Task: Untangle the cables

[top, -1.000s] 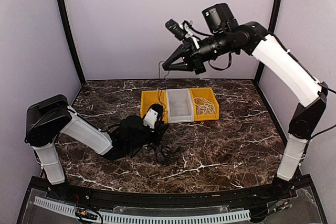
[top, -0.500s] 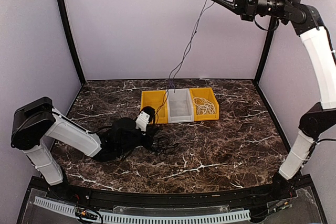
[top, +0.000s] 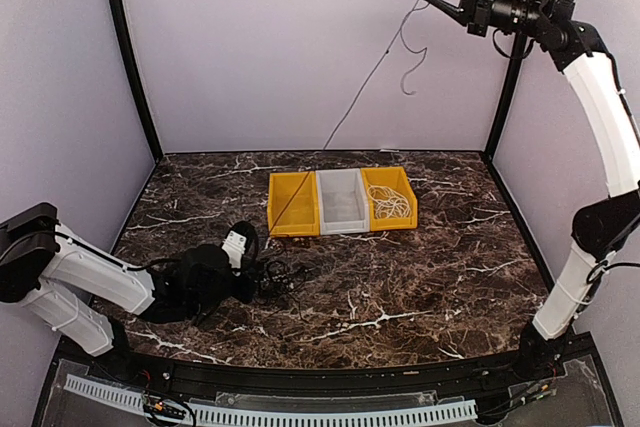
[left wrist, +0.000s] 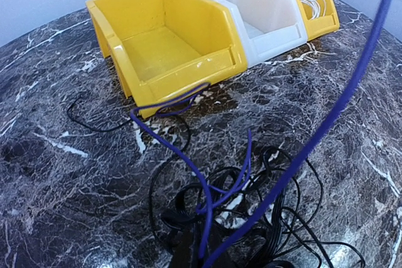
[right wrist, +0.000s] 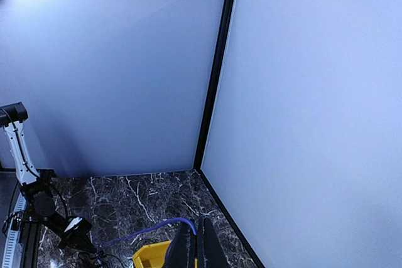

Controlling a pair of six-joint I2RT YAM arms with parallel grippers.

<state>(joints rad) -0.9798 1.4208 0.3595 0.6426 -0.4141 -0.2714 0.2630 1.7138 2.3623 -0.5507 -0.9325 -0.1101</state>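
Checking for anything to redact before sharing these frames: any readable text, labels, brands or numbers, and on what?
None readable in any view.
The bins, cables, table, walls, left arm and right arm show no print, label or number that can be made out.
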